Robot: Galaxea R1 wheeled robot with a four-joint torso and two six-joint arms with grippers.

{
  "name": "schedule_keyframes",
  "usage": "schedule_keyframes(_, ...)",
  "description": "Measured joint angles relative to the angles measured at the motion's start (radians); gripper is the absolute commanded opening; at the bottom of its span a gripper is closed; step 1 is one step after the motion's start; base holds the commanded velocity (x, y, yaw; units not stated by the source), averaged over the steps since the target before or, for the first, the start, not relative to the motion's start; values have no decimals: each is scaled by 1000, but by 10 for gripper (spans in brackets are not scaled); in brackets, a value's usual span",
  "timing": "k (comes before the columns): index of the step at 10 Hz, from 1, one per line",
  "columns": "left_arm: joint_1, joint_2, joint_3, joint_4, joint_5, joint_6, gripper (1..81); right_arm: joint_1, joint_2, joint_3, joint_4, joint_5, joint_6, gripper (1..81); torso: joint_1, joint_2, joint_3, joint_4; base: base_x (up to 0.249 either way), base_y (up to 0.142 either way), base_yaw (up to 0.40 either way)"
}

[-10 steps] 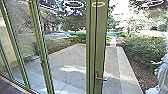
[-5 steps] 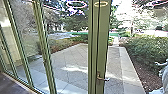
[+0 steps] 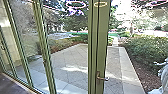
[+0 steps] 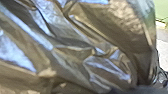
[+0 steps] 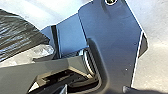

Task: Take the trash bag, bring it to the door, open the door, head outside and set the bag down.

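The trash bag shows very close in the left wrist view, its shiny, crumpled plastic full of folds. Dark creased plastic of a bag also reaches into the right wrist view, beside the robot's own plate. In the head view, the glass door's green upright stands ahead, with a metal lever handle low on it. Whether that door is shut or ajar I cannot tell. The hold on the bag cannot be made out.
Green-framed glass panels run along the left. Beyond the glass lies a paved yard, with a pale paved strip and bushes at the right. A pale crumpled shape is at the right edge; I cannot tell what it is.
The head camera has turned slightly left, so the whole scene sits a little further right. The door handle looks the same.
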Motion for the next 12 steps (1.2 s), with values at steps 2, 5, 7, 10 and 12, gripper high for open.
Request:
schedule_keyframes(2, 5, 0, 0, 0, 1, 0, 10, -6, 0, -2, 0, 0, 0, 811, -1, -1, 0, 0, 97, 0, 0)
schedule_keyframes(5, -1, 0, 0, 0, 2, 0, 10, -2, 0, -4, 0, -4, 0, 811, -1, -1, 0, 0, 131, 0, 0)
schedule_keyframes(7, -2, 0, 0, 0, 0, 0, 10, 0, 0, -5, 0, -1, 0, 811, -1, -1, 0, 0, 136, 0, 0)
schedule_keyframes(10, -10, 0, 0, 0, -9, 0, 10, 10, 0, -6, 2, 6, 0, 811, 0, 0, 0, 0, 23, 0, 0)
schedule_keyframes(12, 0, 0, 0, -1, -1, -1, 10, 4, 0, -6, 2, 1, 0, 811, 0, 0, 0, 0, 0, 0, 0)
